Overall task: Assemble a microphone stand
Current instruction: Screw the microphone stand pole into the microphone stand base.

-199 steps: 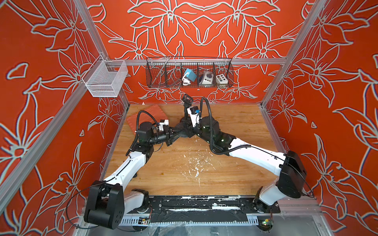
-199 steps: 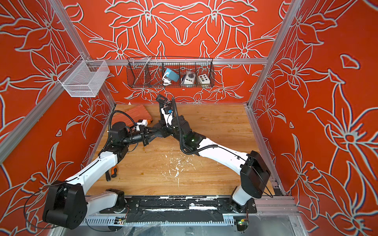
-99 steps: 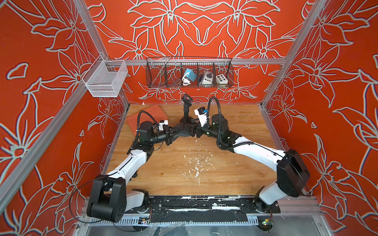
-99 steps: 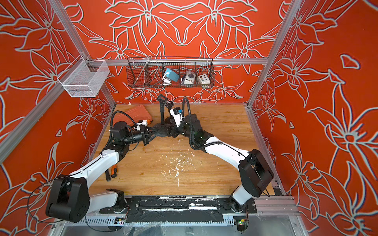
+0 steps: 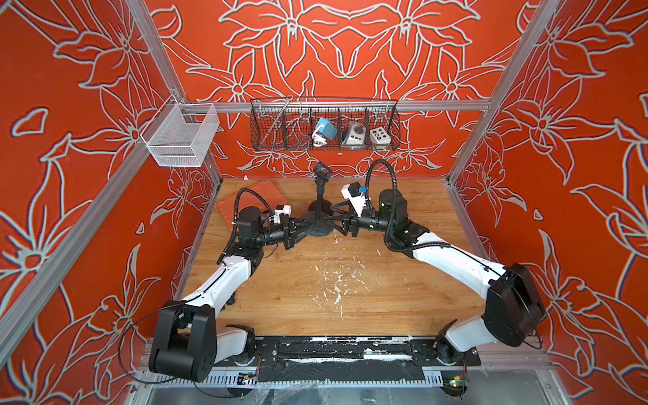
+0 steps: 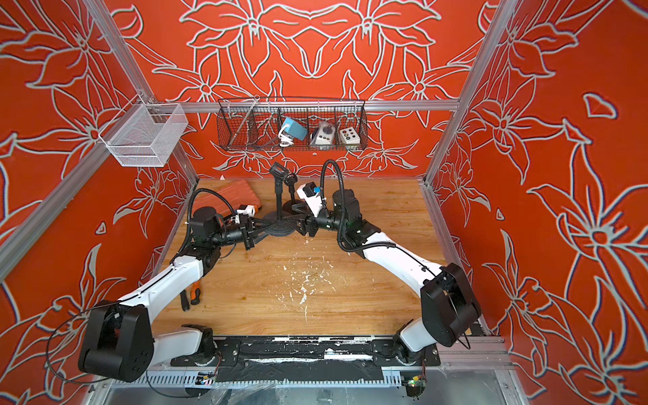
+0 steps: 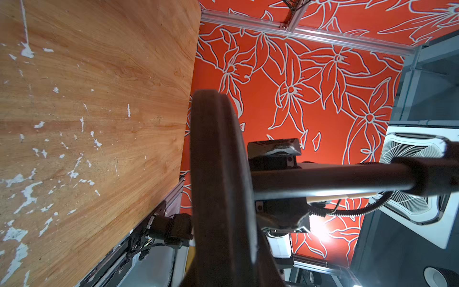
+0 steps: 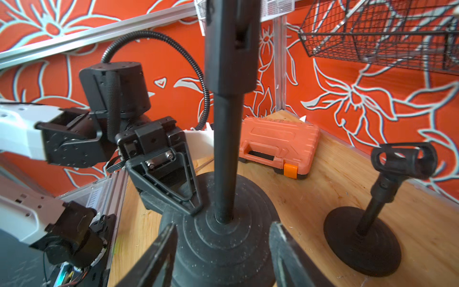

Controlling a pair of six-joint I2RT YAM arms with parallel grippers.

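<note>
The microphone stand (image 5: 319, 201) is held upright in the air over the bench (image 5: 298, 280), about midway along. The left gripper (image 5: 304, 225) clamps the rim of its base (image 5: 321, 232), seemingly to steady it, while the right gripper (image 8: 222, 226) hangs spread and empty, facing the pole (image 8: 227, 149).
</note>
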